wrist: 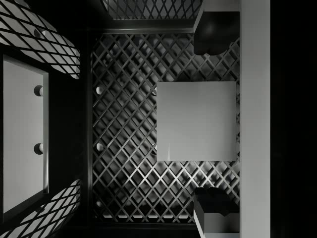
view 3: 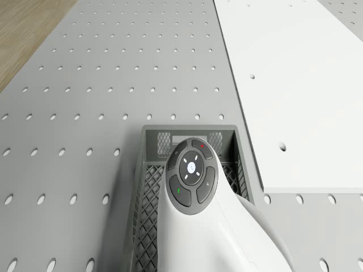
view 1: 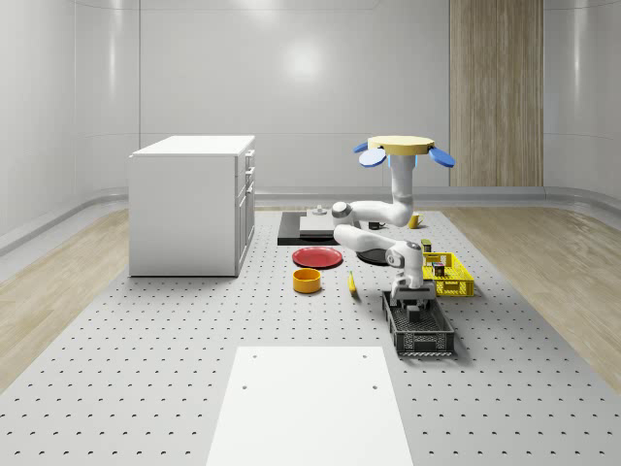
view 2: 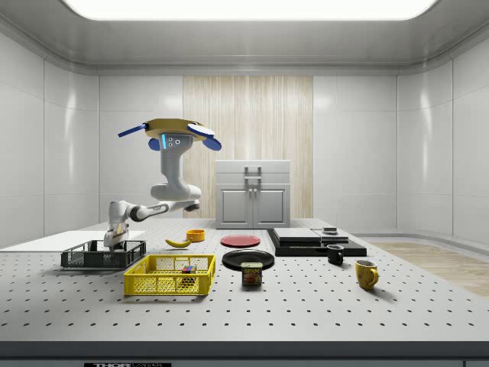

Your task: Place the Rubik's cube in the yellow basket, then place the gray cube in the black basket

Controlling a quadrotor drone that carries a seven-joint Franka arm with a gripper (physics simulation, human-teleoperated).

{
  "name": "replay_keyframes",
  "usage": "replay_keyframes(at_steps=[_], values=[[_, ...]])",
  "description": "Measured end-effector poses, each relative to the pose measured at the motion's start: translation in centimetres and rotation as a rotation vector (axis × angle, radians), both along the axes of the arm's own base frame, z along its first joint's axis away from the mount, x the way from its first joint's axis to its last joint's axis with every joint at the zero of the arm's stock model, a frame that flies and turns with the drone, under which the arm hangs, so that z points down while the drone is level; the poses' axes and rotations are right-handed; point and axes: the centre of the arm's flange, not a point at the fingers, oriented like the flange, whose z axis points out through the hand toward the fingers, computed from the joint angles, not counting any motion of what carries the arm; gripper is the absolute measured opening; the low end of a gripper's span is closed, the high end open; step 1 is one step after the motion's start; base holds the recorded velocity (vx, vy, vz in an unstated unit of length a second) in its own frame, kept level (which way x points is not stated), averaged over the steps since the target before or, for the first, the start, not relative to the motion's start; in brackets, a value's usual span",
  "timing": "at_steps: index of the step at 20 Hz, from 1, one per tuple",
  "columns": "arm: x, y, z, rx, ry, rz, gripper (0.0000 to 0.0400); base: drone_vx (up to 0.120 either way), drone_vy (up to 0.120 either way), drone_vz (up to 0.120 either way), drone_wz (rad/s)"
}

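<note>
Black basket point(wrist: 129, 163) under gray cube point(wrist: 196, 120)

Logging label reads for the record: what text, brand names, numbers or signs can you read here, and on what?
Can by the yellow basket: label print, too small to read.
Strip on the table's front edge, side view: lettering cut off, unreadable.
Arm's button pad, drone view: coloured marks, no words.
Nothing else carries text.
</note>
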Motion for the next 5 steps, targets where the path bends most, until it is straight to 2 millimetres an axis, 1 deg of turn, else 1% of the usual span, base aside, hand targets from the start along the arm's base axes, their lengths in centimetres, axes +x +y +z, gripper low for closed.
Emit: replay_keyframes(at_steps=[5], values=[[0.0, 0.0, -0.86, 0.0, 0.0, 0.0, 0.0399, 0.0, 0.0, 0.0, 0.0]])
